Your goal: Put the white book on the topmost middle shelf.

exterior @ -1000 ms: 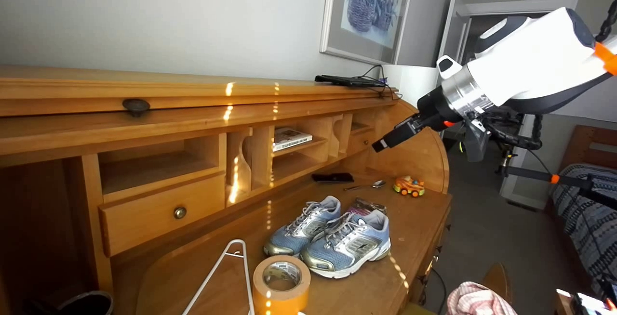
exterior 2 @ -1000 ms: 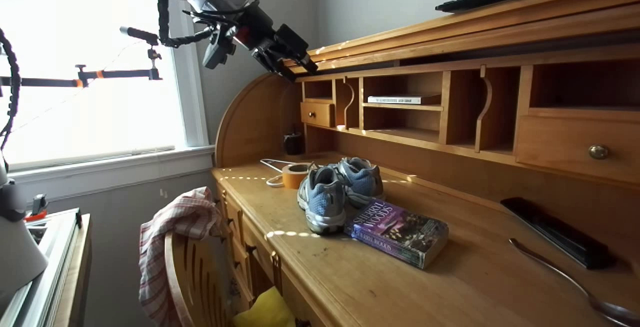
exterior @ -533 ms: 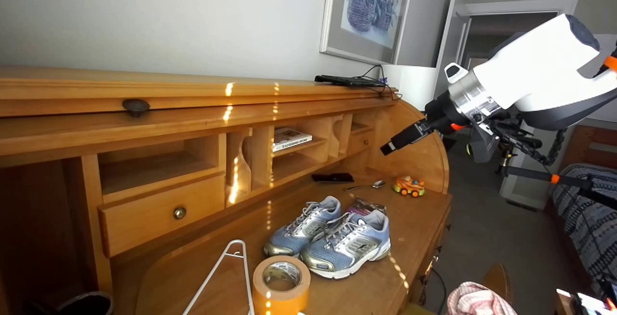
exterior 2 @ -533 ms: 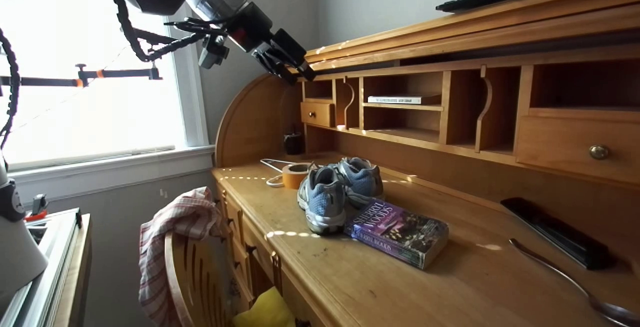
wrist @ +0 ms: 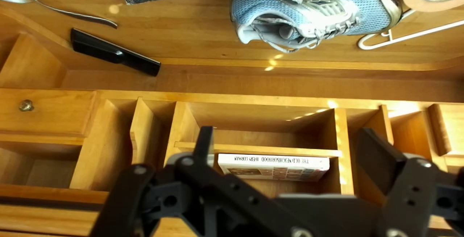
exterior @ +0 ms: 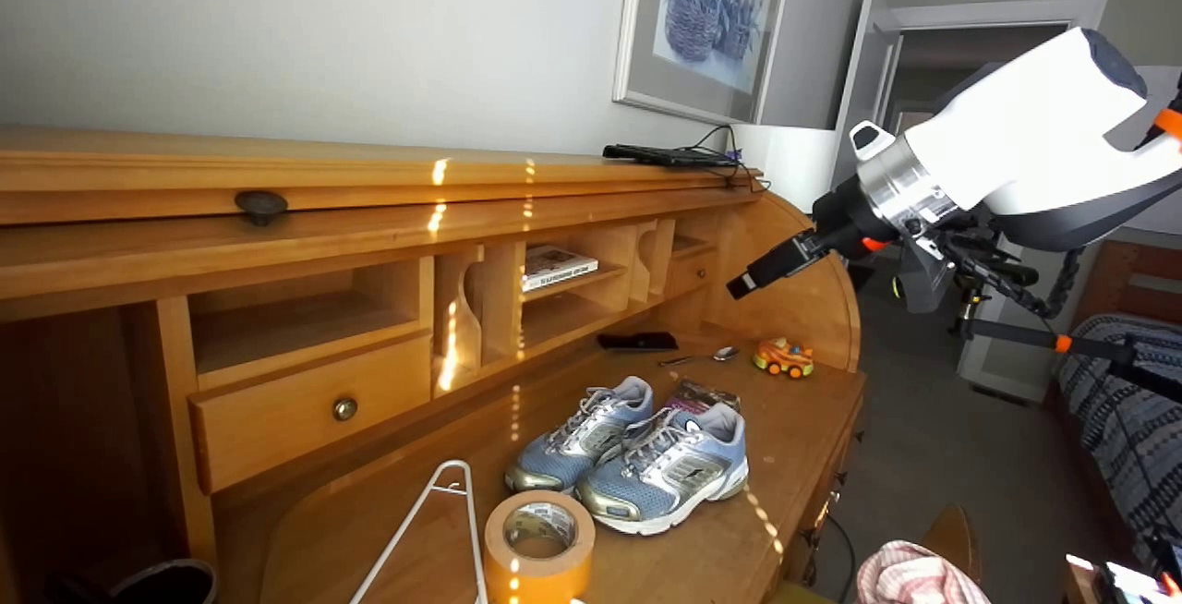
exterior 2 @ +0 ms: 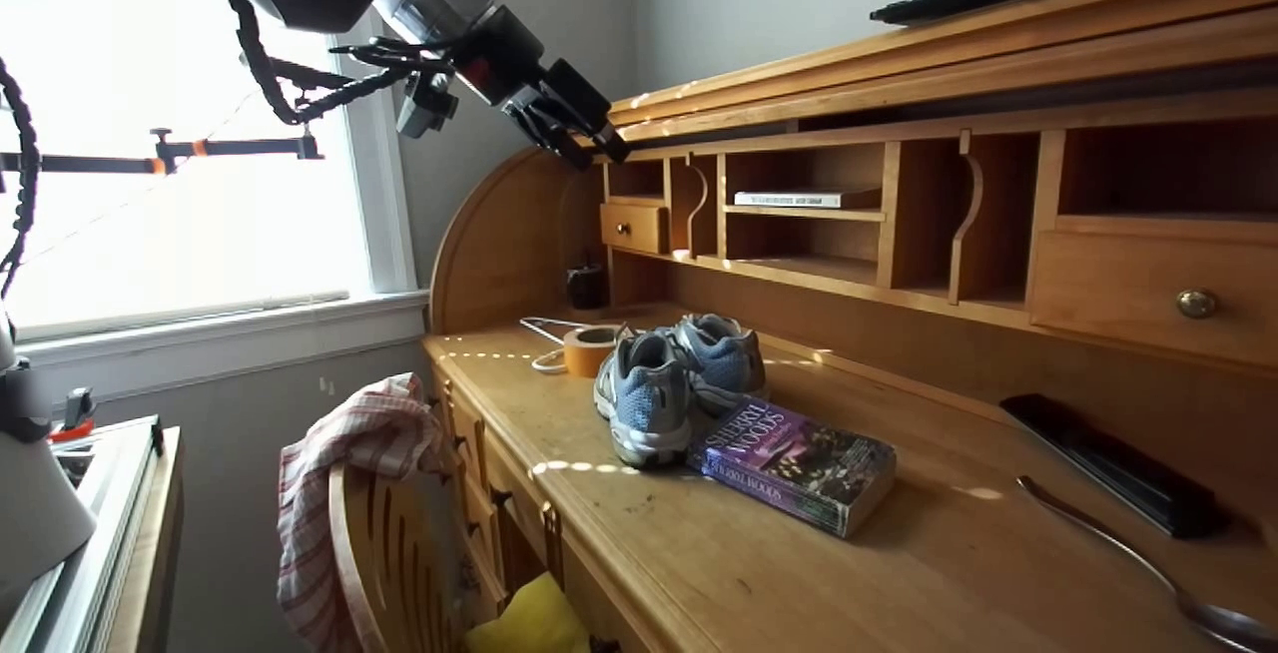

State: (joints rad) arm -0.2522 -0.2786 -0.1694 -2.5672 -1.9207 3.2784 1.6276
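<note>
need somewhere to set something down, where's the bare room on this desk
Bare desk lies between the purple paperback and the spoon, and between the sneakers and the front edge. The compartment below the shelf holding the white book also looks free. Crowded: around the sneakers, tape roll and hanger near the toes, paperback by the heels.

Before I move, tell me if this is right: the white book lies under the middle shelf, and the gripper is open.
Not under: the white book lies on top of the middle shelf, as both exterior views show. The gripper is open, as you say.
</note>
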